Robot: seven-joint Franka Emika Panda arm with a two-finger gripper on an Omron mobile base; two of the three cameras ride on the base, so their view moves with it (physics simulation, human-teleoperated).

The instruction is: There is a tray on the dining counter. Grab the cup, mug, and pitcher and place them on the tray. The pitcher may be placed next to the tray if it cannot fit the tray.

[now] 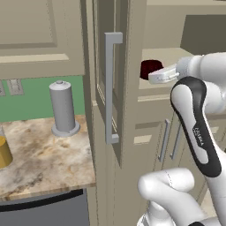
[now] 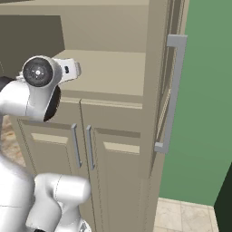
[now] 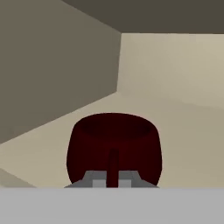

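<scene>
The dark red mug [image 1: 150, 67] stands in an open niche of a tall beige cabinet, on its shelf [image 1: 152, 88]. In the hand view the mug [image 3: 114, 144] is close and centred, its handle facing me. My gripper [image 3: 113, 180] is shut on that handle, with one grey fingertip on each side of it. From the left base view, the gripper [image 1: 152, 77] reaches into the niche from the right, at the mug's lower front. A yellow-orange pitcher [image 1: 3, 152] shows partly at the left edge, on a marbled counter [image 1: 48, 159].
A tall cabinet door [image 1: 103, 79] with a long grey handle [image 1: 111, 88] stands open left of the niche, seen also as the door [image 2: 158, 90]. A grey paper towel roll on a stand with a knob stands on the marbled counter. Two shut lower doors [image 2: 84, 149] lie below the shelf.
</scene>
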